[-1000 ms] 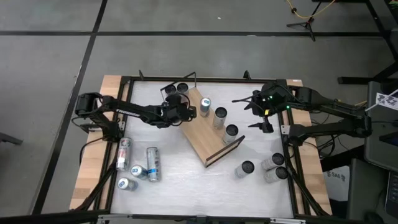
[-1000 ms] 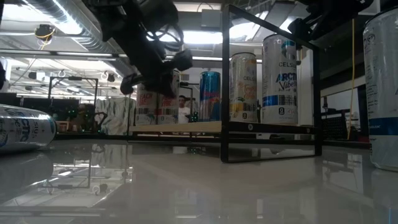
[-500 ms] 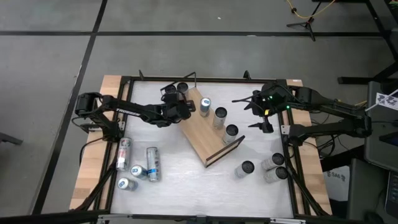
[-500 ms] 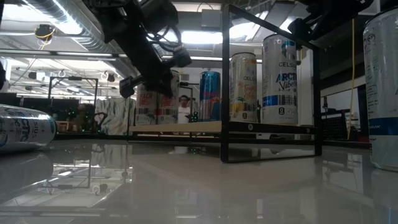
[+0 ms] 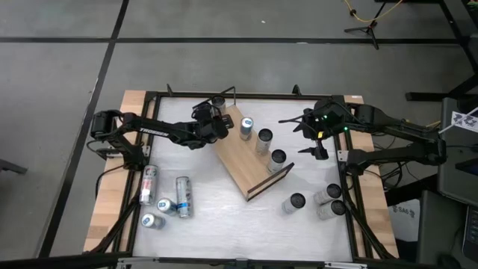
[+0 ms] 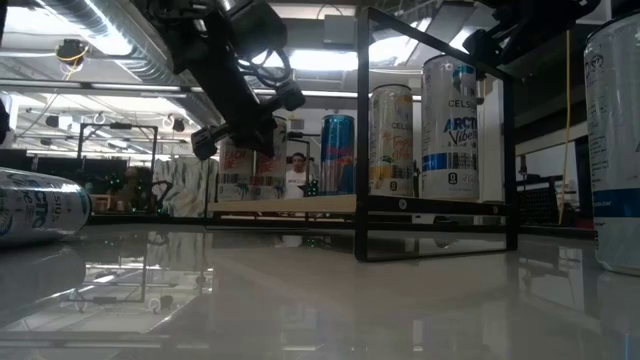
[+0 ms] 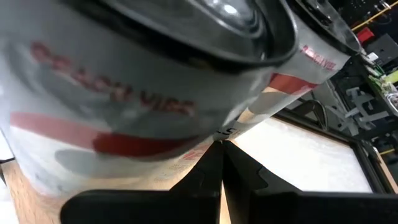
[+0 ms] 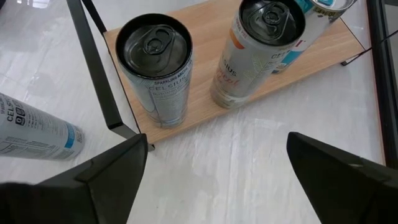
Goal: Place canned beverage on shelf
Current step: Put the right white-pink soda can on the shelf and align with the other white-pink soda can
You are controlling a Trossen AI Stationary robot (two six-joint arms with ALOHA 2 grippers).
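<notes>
Standing upright at the shelf's (image 5: 246, 153) far end: a red-lettered can (image 5: 218, 105), just beside the left gripper (image 5: 211, 127), nearer it than the right gripper (image 5: 308, 128). Hovering with released jaws near the far-right table corner; left jaws shut.

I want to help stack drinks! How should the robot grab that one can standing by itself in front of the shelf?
Judging by its pose, grip the lone can around the middle of its round side, coming down from above. It stands upright with open table around it, so fingers can fit on both sides. The right gripper is nearer.
</notes>
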